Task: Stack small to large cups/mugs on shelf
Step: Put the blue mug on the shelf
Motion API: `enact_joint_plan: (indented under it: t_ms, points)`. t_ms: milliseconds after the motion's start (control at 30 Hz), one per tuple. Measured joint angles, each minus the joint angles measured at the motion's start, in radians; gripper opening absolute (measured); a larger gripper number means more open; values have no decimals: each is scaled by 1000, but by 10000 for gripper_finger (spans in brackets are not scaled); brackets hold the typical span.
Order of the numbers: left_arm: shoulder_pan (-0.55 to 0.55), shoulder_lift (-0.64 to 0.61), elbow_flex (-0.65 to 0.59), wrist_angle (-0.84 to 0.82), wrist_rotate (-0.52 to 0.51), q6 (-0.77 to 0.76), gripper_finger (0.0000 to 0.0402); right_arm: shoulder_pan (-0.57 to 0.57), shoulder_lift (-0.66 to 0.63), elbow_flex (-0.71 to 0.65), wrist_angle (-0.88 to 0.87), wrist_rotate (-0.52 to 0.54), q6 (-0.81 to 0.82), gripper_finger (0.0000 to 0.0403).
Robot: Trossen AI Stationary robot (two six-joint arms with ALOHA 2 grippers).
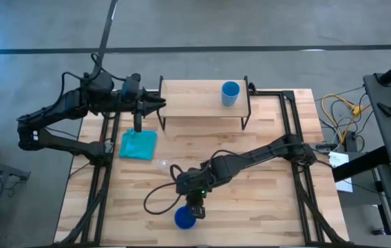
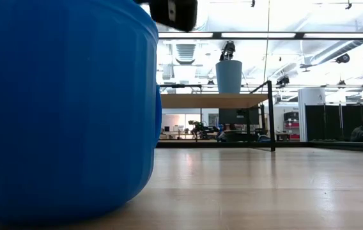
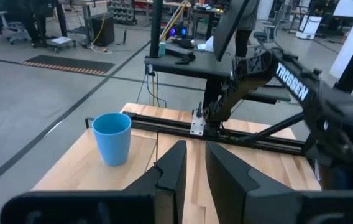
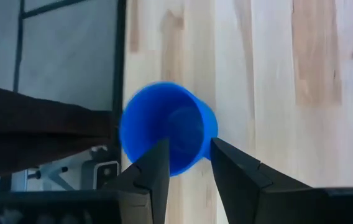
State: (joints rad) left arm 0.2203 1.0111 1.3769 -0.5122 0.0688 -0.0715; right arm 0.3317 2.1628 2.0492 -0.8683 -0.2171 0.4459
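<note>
The dark blue mug [image 1: 185, 219] stands upright on its base near the table's near edge; it fills the left of the low view [image 2: 60, 108]. My right gripper [image 1: 195, 207] hangs open just above it, pointing down. In the right wrist view one finger [image 4: 155, 171] is over the mug's hollow [image 4: 167, 134] and the other [image 4: 235, 171] is outside its wall. The light blue cup [image 1: 230, 94] stands upright on the shelf [image 1: 195, 103], also seen in the left wrist view [image 3: 112, 138]. A faint clear cup [image 1: 164, 165] stands on the table. My left gripper [image 1: 155, 105] waits at the shelf's left end, open by a narrow gap [image 3: 195, 165].
A teal cloth [image 1: 138, 145] lies flat on the table left of centre, below the left gripper. The shelf's black legs [image 1: 245, 118] stand on the far half of the table. A black cable [image 1: 157, 196] loops beside the right arm. Bare wood lies to the right of the mug.
</note>
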Motion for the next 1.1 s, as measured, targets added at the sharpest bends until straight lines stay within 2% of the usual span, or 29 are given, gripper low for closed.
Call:
enact_joint_plan:
  t_ms: [467,767,1100]
  points:
    - [0,0,0,26,2,0,47,0,1,-148,212,-48,52,111]
    - [0,1,0,26,2,0,47,0,1,-224,266,-52,75,111]
    - [0,2,0,26,3,0,47,0,0,-244,302,-52,65,111]
